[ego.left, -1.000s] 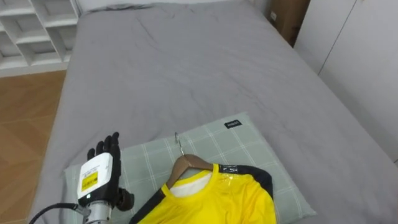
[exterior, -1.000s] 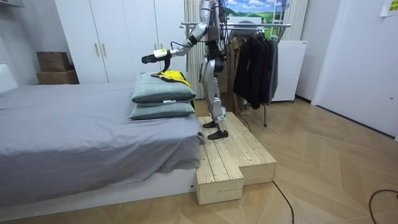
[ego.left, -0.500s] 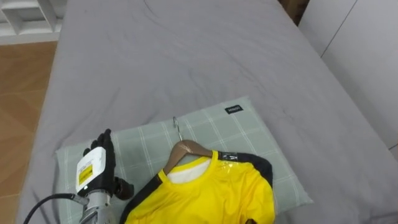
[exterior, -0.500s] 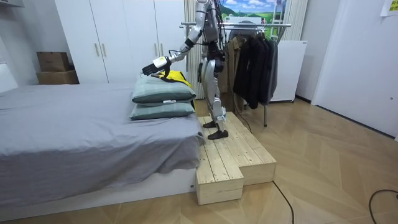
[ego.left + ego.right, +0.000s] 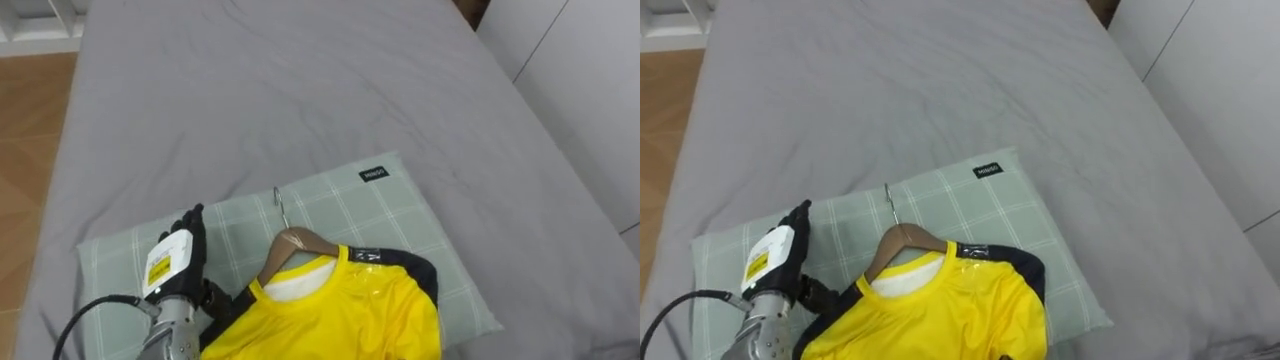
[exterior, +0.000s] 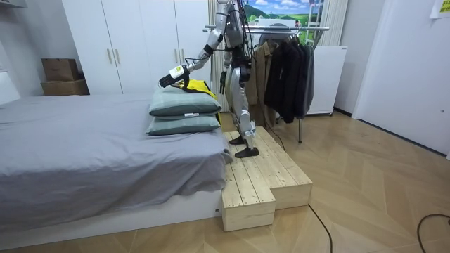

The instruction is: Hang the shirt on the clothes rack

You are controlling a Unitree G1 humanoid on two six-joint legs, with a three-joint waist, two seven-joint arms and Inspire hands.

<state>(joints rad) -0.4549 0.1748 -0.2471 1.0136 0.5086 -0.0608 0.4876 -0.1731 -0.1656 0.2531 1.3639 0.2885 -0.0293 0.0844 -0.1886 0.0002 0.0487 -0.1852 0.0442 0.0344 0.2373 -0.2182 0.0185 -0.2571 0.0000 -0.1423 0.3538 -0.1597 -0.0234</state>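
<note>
The yellow shirt [image 5: 340, 315] is seen lying on its wooden hanger [image 5: 292, 243] on the near part of a green checked pillow [image 5: 380, 215]. This pillow is stacked on a second pillow [image 6: 184, 125] at the near end of the grey bed [image 5: 300, 90]. The hanger's metal hook [image 5: 279, 205] points toward the far side. The left robot hand [image 5: 177, 265] is held just left of the shirt, over the pillow's left half, with its fingers straight and close together — nothing is held in it. Whether its thumb touches the shirt's dark sleeve cannot be told.

Compared with a second ago, the arm has been lowered. In the room view it was stretched out level above the pillows, and now it slopes down so that the hand is close over the top pillow. In the eye views the gap between hand and hanger has been narrowed, though part of that shift is owed to the camera, which has been tipped downward as well.

The robot is stood on a wooden platform [image 6: 260, 176] beside the bed, with the clothes rack [image 6: 281, 28] of dark garments [image 6: 285, 67] behind it. The reach is judged to be nearly done and the grasp not yet begun — the hanger's neck must be closed on before the shirt can be carried to the rack.
</note>
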